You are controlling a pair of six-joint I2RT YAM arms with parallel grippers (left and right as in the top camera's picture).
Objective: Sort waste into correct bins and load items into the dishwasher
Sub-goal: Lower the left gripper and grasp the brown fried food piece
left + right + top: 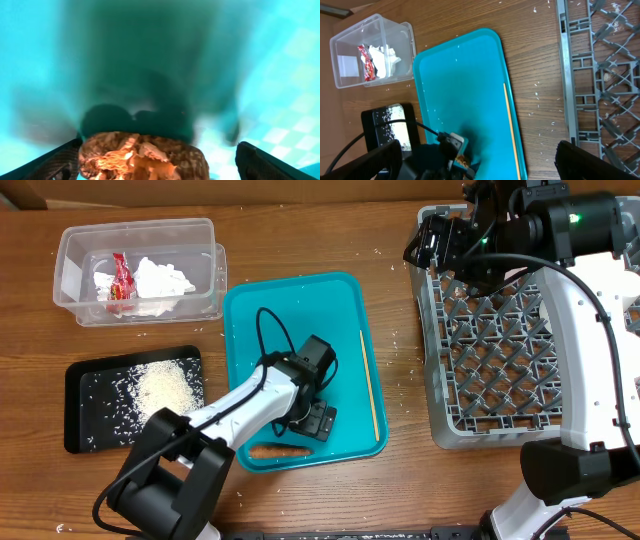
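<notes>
A teal tray (300,310) lies mid-table. On it are a brown piece of food (278,450) near the front edge and a wooden chopstick (370,385) along the right side. My left gripper (316,420) is low over the tray's front part. In the left wrist view its fingers (157,162) are wide open, with the brown food (142,155) between them; the right finger stands apart from it. My right gripper (432,242) is open and empty, high above the far left corner of the grey dish rack (500,360). Its fingers (477,162) frame the tray (465,80) and chopstick (511,125).
A clear plastic bin (140,270) at the back left holds a red wrapper (120,280) and crumpled white tissue (160,280). A black tray (90,395) with white rice (165,390) lies at the left. Loose rice grains dot the wooden table.
</notes>
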